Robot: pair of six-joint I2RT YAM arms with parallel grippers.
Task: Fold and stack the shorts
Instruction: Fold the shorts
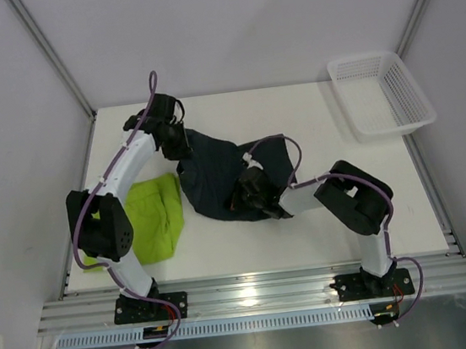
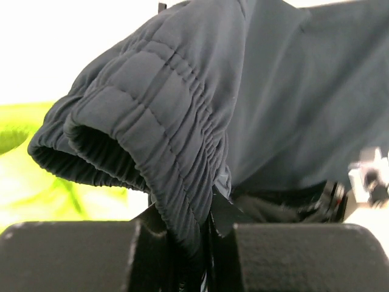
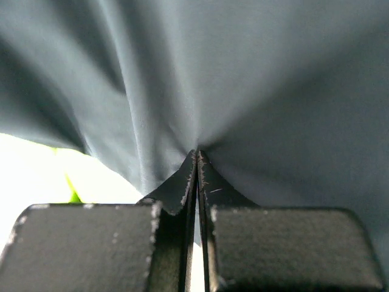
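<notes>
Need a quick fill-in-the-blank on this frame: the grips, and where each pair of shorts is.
The left gripper pinches the navy shorts by the elastic ____.
The right gripper is ____ on the same shorts.
The lime shorts lie on the table beside the ____ arm.
Missing: waistband; shut; left.

Open tabletop (image 1: 320,121) separates navy shorts (image 1: 216,176) from the corner basket (image 1: 397,129).
</notes>
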